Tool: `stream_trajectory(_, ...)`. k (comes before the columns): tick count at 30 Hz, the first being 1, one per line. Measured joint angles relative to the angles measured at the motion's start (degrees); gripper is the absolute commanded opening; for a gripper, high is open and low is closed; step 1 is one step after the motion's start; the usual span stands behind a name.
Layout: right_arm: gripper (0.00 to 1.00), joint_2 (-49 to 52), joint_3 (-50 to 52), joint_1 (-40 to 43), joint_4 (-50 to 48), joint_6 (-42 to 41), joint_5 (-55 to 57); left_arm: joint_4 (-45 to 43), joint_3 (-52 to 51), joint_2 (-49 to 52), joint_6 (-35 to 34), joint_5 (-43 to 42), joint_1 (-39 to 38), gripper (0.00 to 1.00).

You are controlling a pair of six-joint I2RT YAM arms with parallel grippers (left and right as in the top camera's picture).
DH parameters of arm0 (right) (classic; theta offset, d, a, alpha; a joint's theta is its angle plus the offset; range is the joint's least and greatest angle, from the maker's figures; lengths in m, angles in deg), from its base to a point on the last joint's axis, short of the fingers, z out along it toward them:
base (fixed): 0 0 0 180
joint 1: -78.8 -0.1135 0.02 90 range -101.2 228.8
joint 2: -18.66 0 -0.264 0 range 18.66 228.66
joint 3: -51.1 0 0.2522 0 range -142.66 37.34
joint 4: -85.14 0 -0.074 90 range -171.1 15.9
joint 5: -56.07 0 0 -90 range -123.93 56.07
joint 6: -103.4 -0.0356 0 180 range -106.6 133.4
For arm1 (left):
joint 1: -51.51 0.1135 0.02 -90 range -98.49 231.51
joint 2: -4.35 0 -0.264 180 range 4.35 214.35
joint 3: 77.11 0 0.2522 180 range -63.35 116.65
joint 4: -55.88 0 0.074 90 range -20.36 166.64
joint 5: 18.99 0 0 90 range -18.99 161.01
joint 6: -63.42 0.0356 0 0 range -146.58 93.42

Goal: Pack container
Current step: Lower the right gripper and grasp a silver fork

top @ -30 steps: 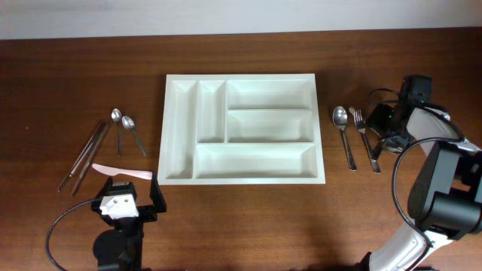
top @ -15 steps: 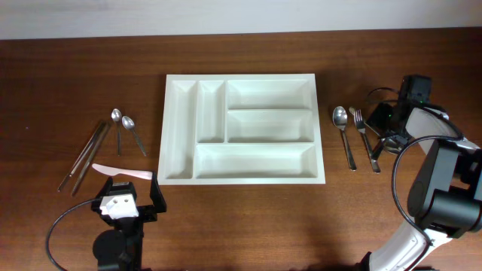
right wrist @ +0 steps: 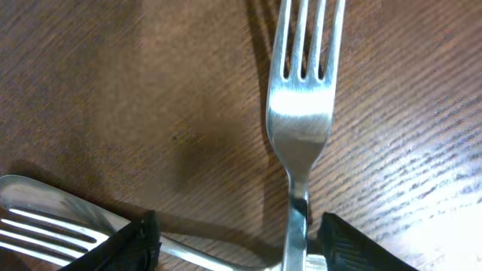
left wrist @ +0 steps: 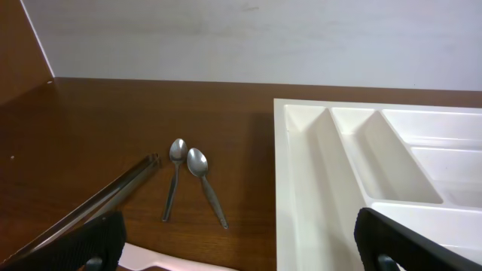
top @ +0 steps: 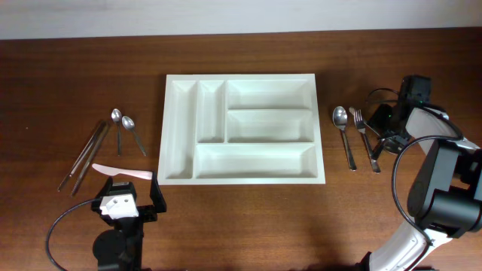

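At the far left of the table (top: 45, 83) lie long thin metal pieces (top: 83, 156), slanted and close together; what they are is hard to make out. Just right of them are two small spoons (top: 126, 129), bowls pointing away and handles spreading apart. Below these lies a pale pink knife. In the left wrist view it is cut off by the bottom edge.

The left fingers (left wrist: 98, 242) hang at the near left edge, spread wide with nothing between them, just beside the pink utensil and the container's near left corner.

The container (top: 242, 77) sits flat in the middle of the table, close to both groups of cutlery. Its two narrow upright compartments are on the left and its three long horizontal ones on the right. Each shows only bare white plastic.

Right of it, a large spoon (top: 345, 137) and a fork (top: 367, 141) lie side by side. The right fingers (right wrist: 128, 245) are low over the table just right of them and parted. A near fork (right wrist: 300, 128) has its neck running between them, and neither finger clearly touches it. A cut-off fork (right wrist: 34, 232) shows only tines at the lower left corner. Which one matches the overhead fork I cannot tell.
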Motion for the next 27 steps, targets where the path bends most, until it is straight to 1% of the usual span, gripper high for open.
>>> stream_trajectory(6, 0.66, 0.0, 0.0, 0.52, 2.67, -2.25, 1.25, 0.0, 0.0, 0.0, 0.0, 0.0, 0.0, 0.99)
stream_trajectory(9, 0.57, 0.0, 0.0, 1.66, 3.3, -3.17, 1.27, 0.0, 0.0, 0.0, 0.0, 0.0, 0.0, 0.99)
stream_trajectory(11, 0.48, 0.0, 0.0, 2.45, 3.37, -3.58, 1.44, 0.0, 0.0, 0.0, 0.0, 0.0, 0.0, 0.99)
stream_trajectory(13, 0.42, 0.0, 0.0, 3.04, 3.37, -4.09, 1.49, 0.0, 0.0, 0.0, 0.0, 0.02, 0.0, 0.99)
stream_trajectory(16, 0.41, 0.0, 0.0, 3.43, 3.34, -4.28, 1.66, 0.0, 0.0, 0.0, 0.0, 0.02, 0.0, 0.99)
stream_trajectory(27, 0.41, 0.0, 0.0, 3.43, 2.89, -4.28, 0.2, 0.0, 0.0, 0.0, 0.0, 0.0, 0.0, 0.99)
